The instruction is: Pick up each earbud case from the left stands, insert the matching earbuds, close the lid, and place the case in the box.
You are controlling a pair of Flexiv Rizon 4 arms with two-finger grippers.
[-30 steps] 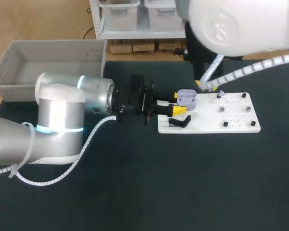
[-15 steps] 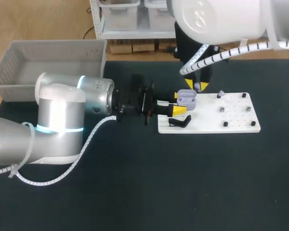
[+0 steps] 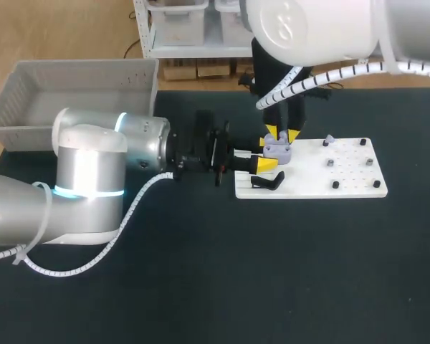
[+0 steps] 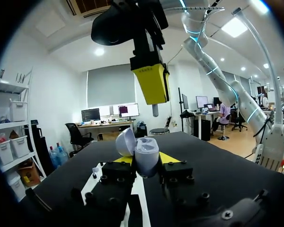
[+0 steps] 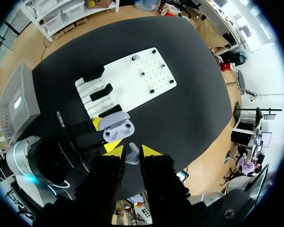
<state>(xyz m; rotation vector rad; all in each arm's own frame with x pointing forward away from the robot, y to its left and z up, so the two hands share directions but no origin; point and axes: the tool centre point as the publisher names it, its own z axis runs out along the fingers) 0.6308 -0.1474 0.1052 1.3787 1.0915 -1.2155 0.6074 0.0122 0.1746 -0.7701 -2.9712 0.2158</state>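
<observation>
My left gripper (image 3: 267,153) comes in level from the left and is shut on a lavender earbud case (image 3: 278,149) at the left end of the white board (image 3: 312,179). In the left wrist view the case (image 4: 146,156) sits between the yellow tips with its lid (image 4: 125,142) swung open. My right gripper (image 3: 282,134) hangs straight above the case, pointing down. It is shut on a lavender earbud (image 5: 131,155), which shows under its yellow finger (image 4: 151,82) as a small stem (image 4: 155,111). From the right wrist the open case (image 5: 117,127) lies just ahead of the fingers.
Black stands (image 5: 101,91) sit on the board's left part, one (image 3: 269,182) just in front of the held case. Small black pegs (image 3: 335,184) and one lavender piece (image 3: 328,140) dot the board's right part. A grey bin (image 3: 14,92) stands at the table's far left.
My right arm has swung left from the board's upper edge to a spot directly above the held case. The left arm and the case have stayed still.
</observation>
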